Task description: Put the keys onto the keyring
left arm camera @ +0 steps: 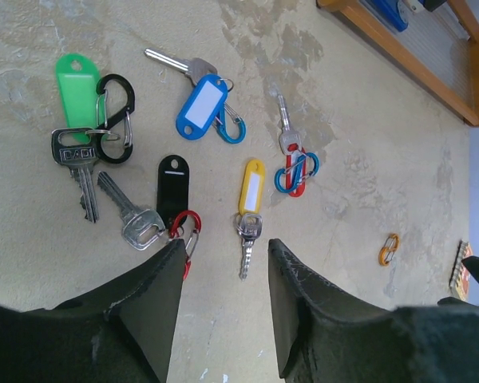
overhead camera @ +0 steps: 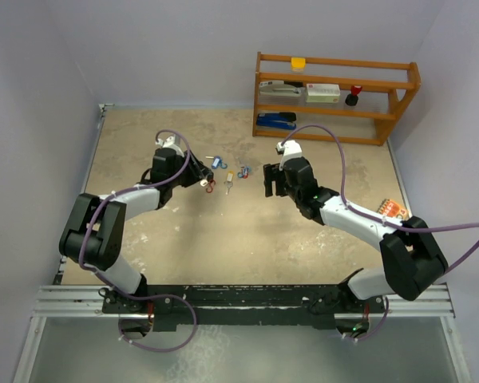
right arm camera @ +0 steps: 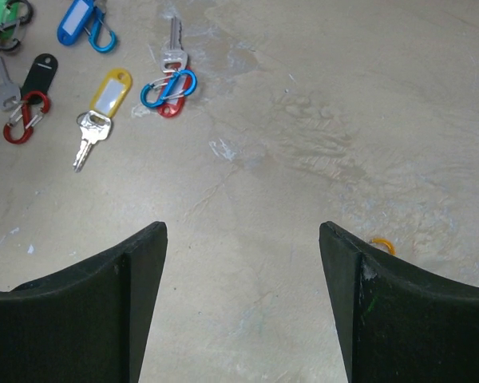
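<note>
Several keys lie on the tan table between the arms. In the left wrist view I see a green-tagged key (left arm camera: 76,96) with a black clip, a blue-tagged key (left arm camera: 201,106) with a blue clip, a black-tagged key (left arm camera: 172,187) with a red clip, a yellow-tagged key (left arm camera: 250,199), and a red-tagged key (left arm camera: 294,163) with a blue clip. My left gripper (left arm camera: 226,255) is open and empty, just short of the yellow-tagged key. My right gripper (right arm camera: 242,231) is open and empty over bare table, to the right of the keys (right arm camera: 104,104).
A loose orange clip (left arm camera: 389,250) lies right of the keys, and it shows partly hidden by my right finger (right arm camera: 382,243). A wooden shelf (overhead camera: 335,96) with a stapler and small items stands at the back right. A small orange object (overhead camera: 392,210) lies at the right.
</note>
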`<state>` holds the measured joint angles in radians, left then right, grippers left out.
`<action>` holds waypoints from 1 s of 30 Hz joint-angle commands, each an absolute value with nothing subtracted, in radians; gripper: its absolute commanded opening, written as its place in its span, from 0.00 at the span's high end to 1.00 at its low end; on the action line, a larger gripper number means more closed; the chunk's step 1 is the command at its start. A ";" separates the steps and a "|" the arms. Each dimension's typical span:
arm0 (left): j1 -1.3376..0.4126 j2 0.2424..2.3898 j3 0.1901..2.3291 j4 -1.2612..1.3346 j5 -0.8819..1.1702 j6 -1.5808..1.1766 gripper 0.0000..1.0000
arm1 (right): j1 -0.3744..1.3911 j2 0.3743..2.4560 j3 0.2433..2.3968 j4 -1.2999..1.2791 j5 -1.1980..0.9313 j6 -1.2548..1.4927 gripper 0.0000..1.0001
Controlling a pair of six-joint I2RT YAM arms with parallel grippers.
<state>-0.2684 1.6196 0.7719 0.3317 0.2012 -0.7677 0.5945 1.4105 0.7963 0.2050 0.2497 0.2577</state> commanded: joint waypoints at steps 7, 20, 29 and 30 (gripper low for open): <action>-0.260 1.469 0.760 0.360 0.189 -0.751 0.43 | 0.517 1.498 0.935 -0.037 0.403 0.415 0.17; -0.279 1.461 0.784 0.364 0.233 -0.762 0.33 | 0.420 1.598 0.980 -0.175 0.337 0.517 0.16; -0.548 1.606 1.011 0.187 0.103 -0.585 0.34 | 0.357 1.474 0.913 -0.103 0.340 0.596 0.14; -0.567 1.628 1.031 0.190 0.104 -0.575 0.34 | 0.341 1.452 0.913 -0.100 0.340 0.605 0.13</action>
